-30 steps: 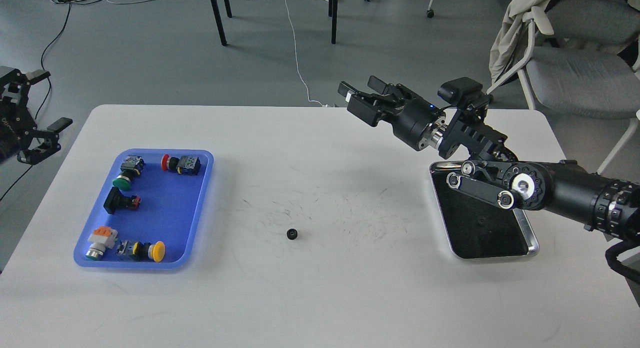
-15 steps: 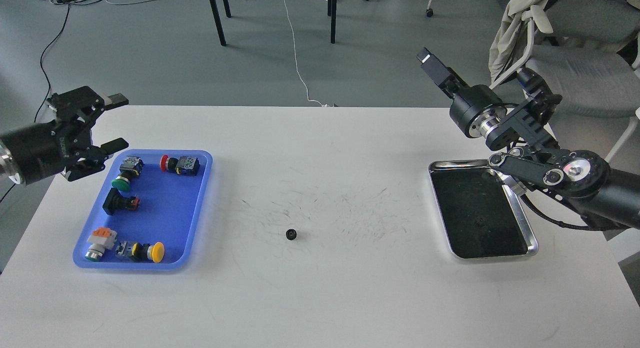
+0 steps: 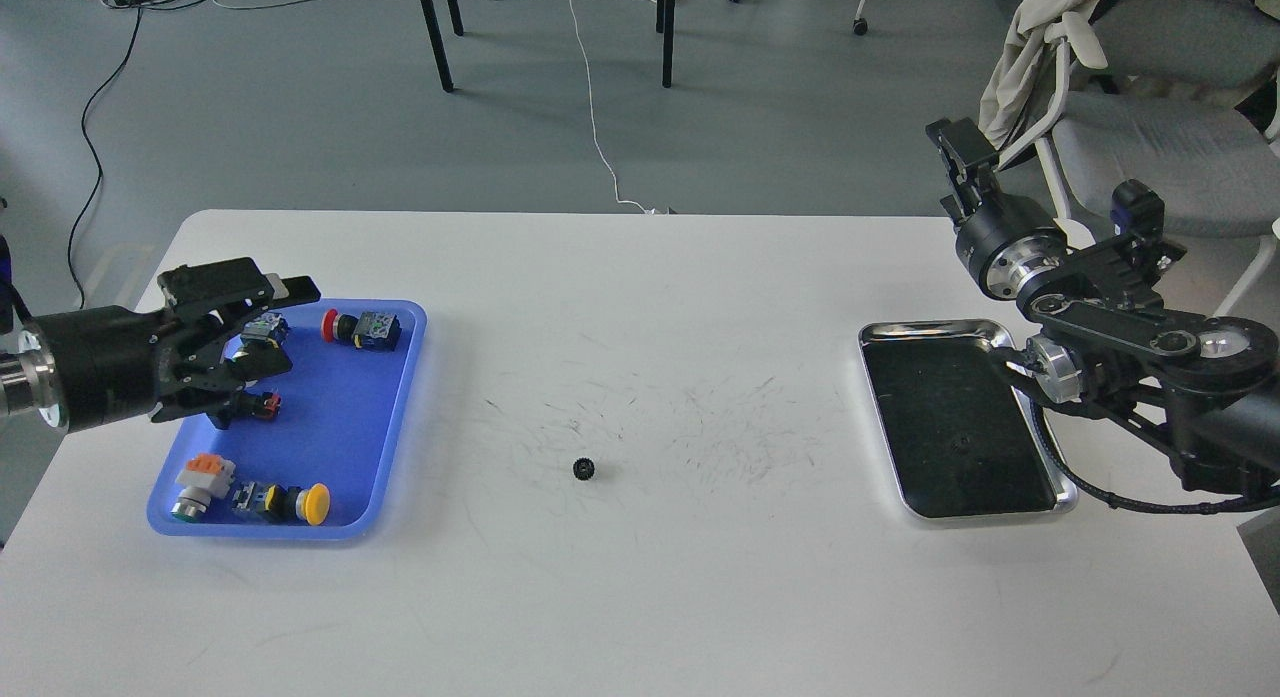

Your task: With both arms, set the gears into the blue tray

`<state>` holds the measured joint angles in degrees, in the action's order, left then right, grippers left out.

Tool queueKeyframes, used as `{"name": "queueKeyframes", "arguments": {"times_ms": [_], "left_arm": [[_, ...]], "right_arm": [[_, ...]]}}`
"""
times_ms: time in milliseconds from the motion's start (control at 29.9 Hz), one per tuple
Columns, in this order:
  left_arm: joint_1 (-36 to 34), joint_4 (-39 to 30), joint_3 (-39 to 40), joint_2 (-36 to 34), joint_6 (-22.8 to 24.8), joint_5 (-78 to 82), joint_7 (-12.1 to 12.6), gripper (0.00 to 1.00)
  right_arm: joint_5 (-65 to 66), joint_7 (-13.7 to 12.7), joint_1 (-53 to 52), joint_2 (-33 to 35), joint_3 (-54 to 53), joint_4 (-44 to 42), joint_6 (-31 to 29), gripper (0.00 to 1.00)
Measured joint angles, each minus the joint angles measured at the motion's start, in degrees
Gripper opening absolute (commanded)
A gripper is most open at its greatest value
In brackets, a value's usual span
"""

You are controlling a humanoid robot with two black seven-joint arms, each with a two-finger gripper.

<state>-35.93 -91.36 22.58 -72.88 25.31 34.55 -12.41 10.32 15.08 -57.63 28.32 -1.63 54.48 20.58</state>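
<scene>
One tiny black gear [image 3: 584, 468] lies on the white table near the middle, well apart from both arms. The blue tray [image 3: 350, 417] sits at the left and holds several coloured push-button switches. My left gripper [image 3: 272, 329] reaches in from the left, open, above the tray's upper left part, with nothing between its fingers. My right gripper [image 3: 957, 147] points up and away beyond the table's right rear edge. It is seen nearly edge-on, so its fingers cannot be told apart.
A shiny steel tray [image 3: 1060, 497] with a dark inside lies at the right, under my right arm's elbow. A grey chair [image 3: 1150, 147] with a cloth draped on it stands behind the right corner. Table legs and cables show on the floor beyond.
My left arm has come in rightward from off the table to above the blue tray. My right arm has pulled back to the right, its gripper swinging upward. The gear has not moved.
</scene>
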Motion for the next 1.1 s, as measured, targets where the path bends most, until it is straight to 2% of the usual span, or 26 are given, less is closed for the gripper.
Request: {"name": "queueKeyframes", "arguments": {"times_ms": [67, 167, 234, 301, 401, 669, 836, 969, 1103], "left_arm": [[0.2, -0.8, -0.7, 0.0, -1.0, 2.7, -1.5, 0.98], [0.3, -2.4, -1.9, 0.0, -3.3, 5.9, -2.4, 0.98], [0.4, -3.2, -2.4, 0.0, -5.8, 7.3, -2.5, 0.98], [0.4, -3.6, -2.7, 0.2, -8.3, 8.1, -2.3, 0.98], [0.5, -5.5, -3.8, 0.3, -11.0, 8.4, -2.1, 0.98], [0.6, -7.7, -6.8, 0.2, -12.1, 11.6, -3.7, 0.98], [0.8, -8.3, -7.3, 2.8, -14.0, 22.7, -4.6, 0.98], [2.3, -8.4, -8.2, 6.5, -18.0, 30.6, -4.6, 0.98], [3.2, -8.1, -8.9, 9.0, -19.6, 38.0, -4.6, 0.98]], "right_arm": [[-0.4, -3.0, 0.9, 0.0, -2.4, 0.0, -0.8, 0.97], [-1.8, -8.8, 2.0, 0.0, -5.3, 0.1, -1.7, 0.97], [-2.5, -11.1, 2.3, 0.0, -6.0, 0.1, -1.9, 0.97], [-2.8, -12.0, 2.5, -0.1, -6.2, 0.2, -2.0, 0.97], [-3.1, -12.4, 2.6, -0.3, -6.8, 0.2, -2.2, 0.97], [-3.2, -12.3, 3.2, -0.8, -7.6, 0.0, -2.5, 0.98], [-3.3, -12.0, 3.3, -0.8, -10.0, 0.2, -2.9, 0.98], [-3.5, -10.6, 3.4, -0.8, -12.9, 0.2, -3.0, 0.98], [-4.3, -8.7, 3.4, -0.5, -15.1, 0.1, -3.1, 0.97]]}}
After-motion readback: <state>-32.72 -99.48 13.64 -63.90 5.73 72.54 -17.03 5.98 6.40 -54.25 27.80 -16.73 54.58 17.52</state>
